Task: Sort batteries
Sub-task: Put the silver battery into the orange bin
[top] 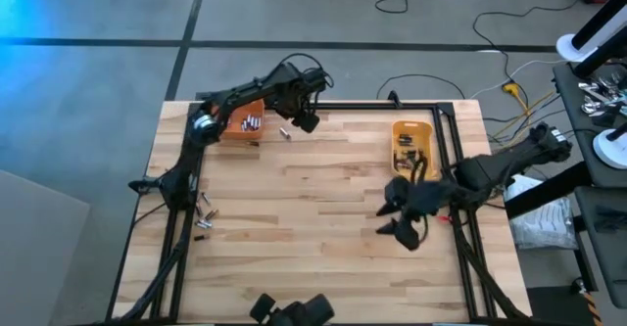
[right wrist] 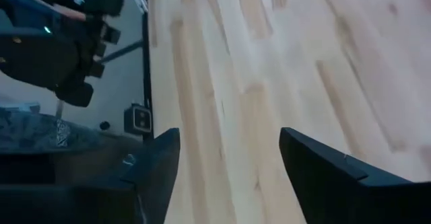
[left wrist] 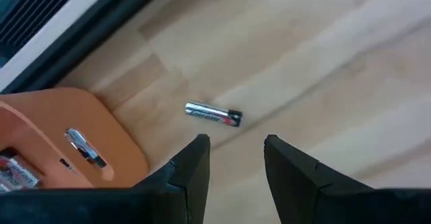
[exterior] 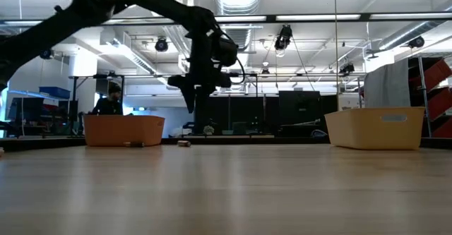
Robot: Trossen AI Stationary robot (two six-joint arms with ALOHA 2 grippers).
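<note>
Closest to the left wrist camera, the left end effector [left wrist: 234,158] hangs with its two dark fingers parted by a modest gap and nothing between them. Just beyond its fingertips a single silvery battery [left wrist: 213,114] with a dark, red-marked end lies flat on the bench [left wrist: 323,62], apart from the fingers. In the high view this same battery [top: 285,133] lies near the back edge of the bench, just beside the orange bin [top: 242,121] and below the left end effector [top: 306,120], which hovers above it.

More batteries lie inside the orange bin [left wrist: 101,133]: one silvery cell [left wrist: 85,147] rests against the inner wall, and others [left wrist: 15,172] sit deeper in. A small cluster of loose batteries [top: 204,214] lies near the left edge of the bench, well apart from both bins. Dark batteries [top: 409,155] fill part of the yellow bin [top: 413,128] on the right side.

The right end effector [top: 397,215] hangs over bare wood just in front of the yellow bin, its fingers [right wrist: 156,167] spread wide and gripping nothing.

In the low view the left arm [exterior: 201,58] reaches down between the orange bin [exterior: 124,130] and the yellow bin [exterior: 374,128], and a person [exterior: 109,101] sits in the room behind.
</note>
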